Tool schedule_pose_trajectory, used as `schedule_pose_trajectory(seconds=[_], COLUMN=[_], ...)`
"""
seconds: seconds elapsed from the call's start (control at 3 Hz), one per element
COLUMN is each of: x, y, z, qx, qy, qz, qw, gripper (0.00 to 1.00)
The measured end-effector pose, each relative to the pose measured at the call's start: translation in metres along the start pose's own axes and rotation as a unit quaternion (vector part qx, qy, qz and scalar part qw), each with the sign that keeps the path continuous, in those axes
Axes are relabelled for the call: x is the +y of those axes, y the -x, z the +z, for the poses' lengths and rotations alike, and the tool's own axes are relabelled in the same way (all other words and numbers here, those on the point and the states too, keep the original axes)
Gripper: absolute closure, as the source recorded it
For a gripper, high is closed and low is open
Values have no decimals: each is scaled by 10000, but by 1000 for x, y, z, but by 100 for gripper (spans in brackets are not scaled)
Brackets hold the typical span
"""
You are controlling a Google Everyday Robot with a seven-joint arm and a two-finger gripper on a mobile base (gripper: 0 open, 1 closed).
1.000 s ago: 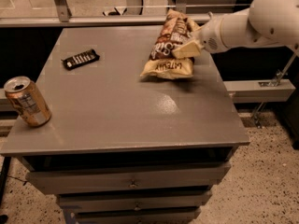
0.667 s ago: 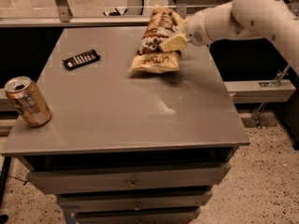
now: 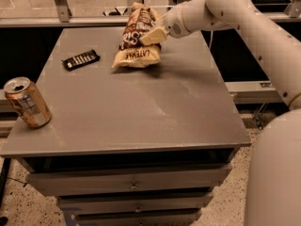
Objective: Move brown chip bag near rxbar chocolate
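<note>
One white robot arm (image 3: 225, 6) reaches in from the far right over a grey drawer cabinet (image 3: 141, 112), elbow high. Its gripper (image 3: 150, 36) is pinching one crinkly brown and cream-yellow chip bag (image 3: 135, 55) at far centre. One flat black wrapped bar (image 3: 81, 59) lies far back on the left. One copper drink can (image 3: 27, 102) stands at the near-left edge. Bare tabletop spreads near and right.

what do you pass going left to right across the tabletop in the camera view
drink can → rxbar chocolate → brown chip bag, with the gripper shut on the bag's right side
</note>
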State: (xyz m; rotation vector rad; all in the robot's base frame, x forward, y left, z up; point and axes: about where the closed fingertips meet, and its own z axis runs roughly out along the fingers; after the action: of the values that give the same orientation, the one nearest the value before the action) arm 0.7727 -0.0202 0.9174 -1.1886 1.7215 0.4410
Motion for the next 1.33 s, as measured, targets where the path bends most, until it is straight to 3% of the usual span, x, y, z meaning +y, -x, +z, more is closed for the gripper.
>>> schedule_pose_trajectory(seconds=[1.0,1.33], x=[39,39], y=[13,13], z=[72,73], qx=[-46,-47], qy=[902,920], qz=[44,45], qw=[9959,9957], gripper=[100,86])
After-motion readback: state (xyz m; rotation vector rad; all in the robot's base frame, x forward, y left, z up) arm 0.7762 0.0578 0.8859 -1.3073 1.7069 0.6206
